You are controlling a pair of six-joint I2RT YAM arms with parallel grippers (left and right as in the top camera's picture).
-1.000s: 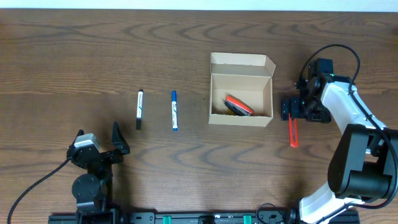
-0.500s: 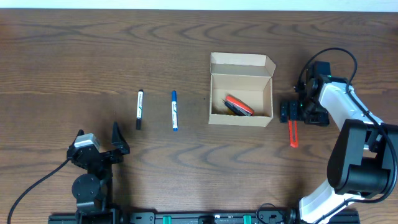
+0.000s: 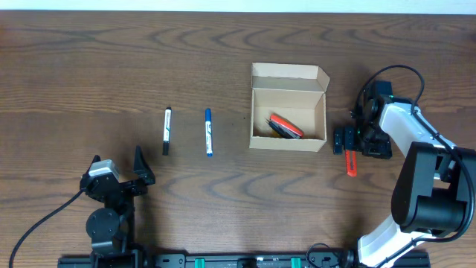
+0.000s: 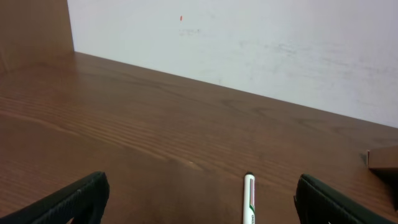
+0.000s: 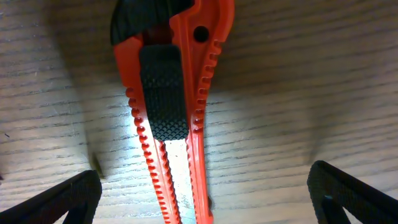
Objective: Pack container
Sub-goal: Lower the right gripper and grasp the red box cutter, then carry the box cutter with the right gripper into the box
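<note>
Looking down from above, I see the container (image 3: pixel 288 74) near the middle of the desk (image 3: pixel 74 67), its flap lid folded back. Inside lie an orange thing (image 3: pixel 286 125) and something darker I cannot make out. Left of it lie a blue marker (image 3: pixel 209 132) and a black-capped marker (image 3: pixel 166 130), apart. The right fingers (image 3: pixel 340 138) hang spread just right of the container, hiding the upper end of a red utility knife (image 3: pixel 350 162). The left fingers (image 3: pixel 141 165) stand wide near the front edge, holding nothing.

From the left wrist, both fingers are cut off below. The black-capped marker (image 4: pixel 249 196) lies ahead, and only a corner of the container (image 4: pixel 380 158) shows.

From the right wrist, the knife (image 5: pixel 171 106) fills the view with both ends cut off. The fingers are clear of it on each side.
</note>
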